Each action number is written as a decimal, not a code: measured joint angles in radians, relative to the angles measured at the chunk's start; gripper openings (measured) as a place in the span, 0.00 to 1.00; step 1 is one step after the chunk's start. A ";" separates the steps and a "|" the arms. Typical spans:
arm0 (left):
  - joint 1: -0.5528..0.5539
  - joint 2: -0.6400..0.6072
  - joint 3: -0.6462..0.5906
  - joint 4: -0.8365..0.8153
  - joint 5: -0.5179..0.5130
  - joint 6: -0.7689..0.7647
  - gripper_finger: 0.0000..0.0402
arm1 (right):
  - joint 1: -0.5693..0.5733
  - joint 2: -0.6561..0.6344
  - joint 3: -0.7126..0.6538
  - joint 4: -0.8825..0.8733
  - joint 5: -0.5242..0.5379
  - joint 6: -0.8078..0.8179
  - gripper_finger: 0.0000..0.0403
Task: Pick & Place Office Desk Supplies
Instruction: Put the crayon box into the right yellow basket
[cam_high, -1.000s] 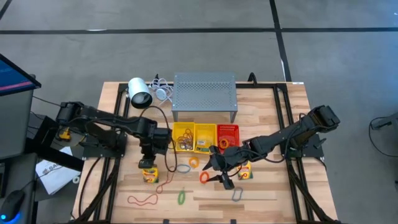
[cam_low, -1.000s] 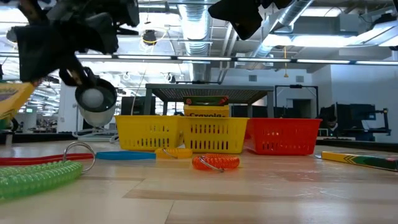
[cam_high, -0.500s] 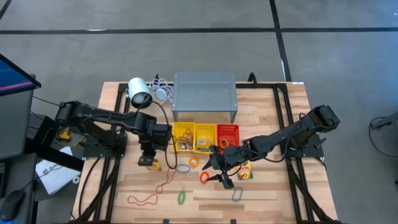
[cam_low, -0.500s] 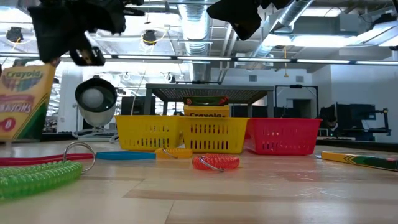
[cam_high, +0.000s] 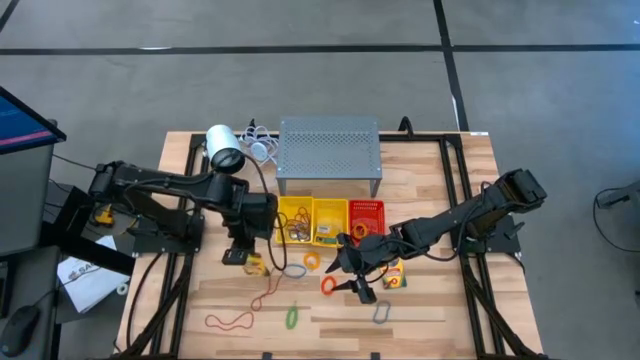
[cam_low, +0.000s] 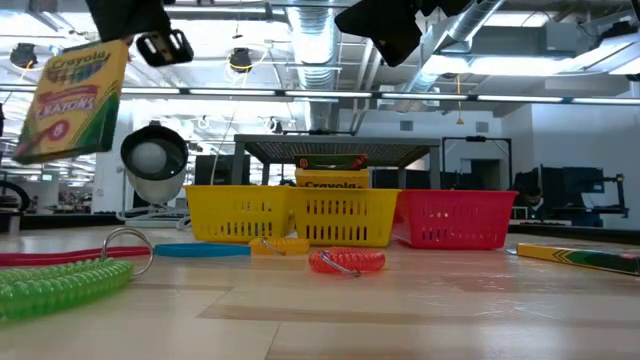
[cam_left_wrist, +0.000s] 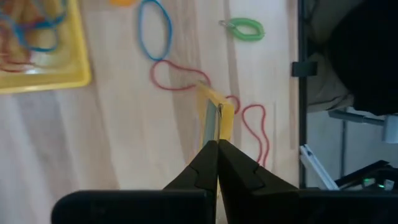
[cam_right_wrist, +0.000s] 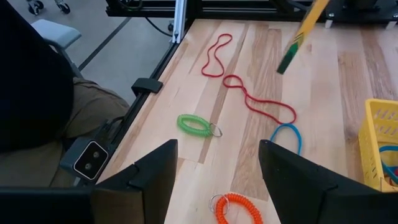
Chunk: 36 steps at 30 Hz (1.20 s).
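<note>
We see the left tool (cam_left_wrist: 217, 144) pinching a Crayola Crayons box (cam_low: 77, 98) aloft; the right tool (cam_high: 358, 284) hovers spread.

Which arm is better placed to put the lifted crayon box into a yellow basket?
The left: its hand already holds the crayon box in the air beside the yellow baskets. The right hand is open and empty.

White lamp (cam_high: 224, 150) beside perforated stand (cam_high: 329, 152) — both upright.
</note>
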 joint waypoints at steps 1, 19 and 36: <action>0.000 0.000 0.016 -0.016 -0.016 0.001 0.00 | 0.000 0.000 0.000 0.000 0.000 0.000 0.55; 0.096 0.237 0.352 -0.184 -0.135 0.188 0.00 | 0.010 -0.032 0.000 -0.158 0.026 0.045 0.54; 0.185 0.474 0.714 -0.202 -0.229 0.418 0.00 | 0.247 -0.372 -0.063 -0.545 0.508 0.247 0.40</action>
